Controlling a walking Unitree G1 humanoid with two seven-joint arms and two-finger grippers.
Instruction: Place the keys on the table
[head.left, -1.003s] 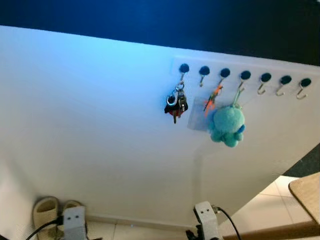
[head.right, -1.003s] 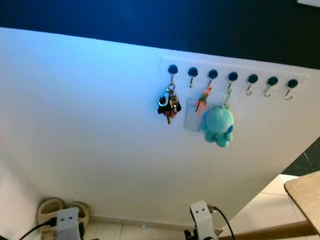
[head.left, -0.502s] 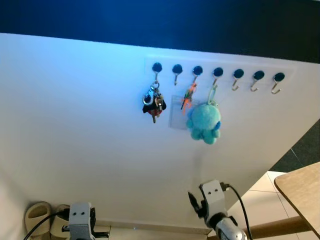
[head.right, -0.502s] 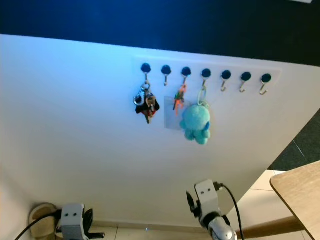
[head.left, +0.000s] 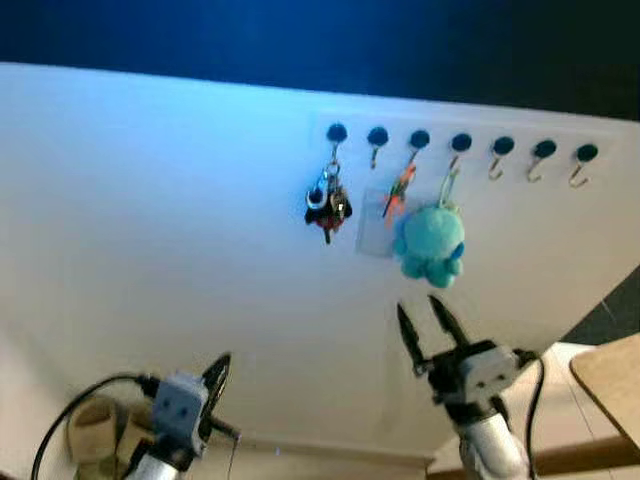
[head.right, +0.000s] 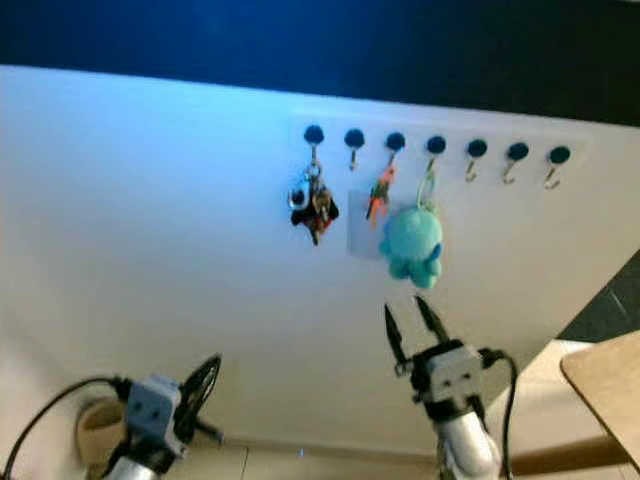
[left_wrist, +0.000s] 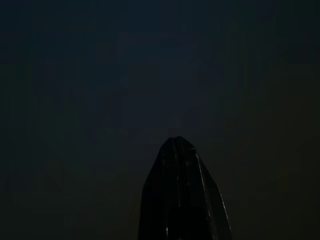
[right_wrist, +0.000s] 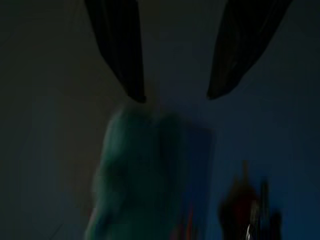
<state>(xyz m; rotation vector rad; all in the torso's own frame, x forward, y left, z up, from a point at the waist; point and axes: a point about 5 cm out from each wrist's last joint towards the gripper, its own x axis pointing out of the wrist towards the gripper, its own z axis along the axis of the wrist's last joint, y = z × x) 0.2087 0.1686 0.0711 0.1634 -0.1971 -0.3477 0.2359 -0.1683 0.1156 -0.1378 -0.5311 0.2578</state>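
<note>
A bunch of keys (head.left: 326, 203) with black fobs hangs from the leftmost hook of a row of hooks (head.left: 460, 150) on the white wall. A teal plush toy (head.left: 430, 245) hangs three hooks to its right. My right gripper (head.left: 416, 306) is raised and open, pointing up just below the plush and to the lower right of the keys, touching neither. The right wrist view has the plush (right_wrist: 135, 175) blurred between the fingertips (right_wrist: 120, 50) and the keys (right_wrist: 250, 210) dark off to one side. My left gripper (head.left: 218, 372) is low at the left, shut, holding nothing.
A small orange tag (head.left: 398, 190) hangs between the keys and the plush, and several hooks to the right are bare. A wooden table corner (head.left: 610, 380) juts in at the lower right. Beige slippers (head.left: 90, 428) lie on the floor by the wall.
My right arm has lifted, and its open fingers now point up under the plush. The left gripper has also come up a little. The camera has shifted.
</note>
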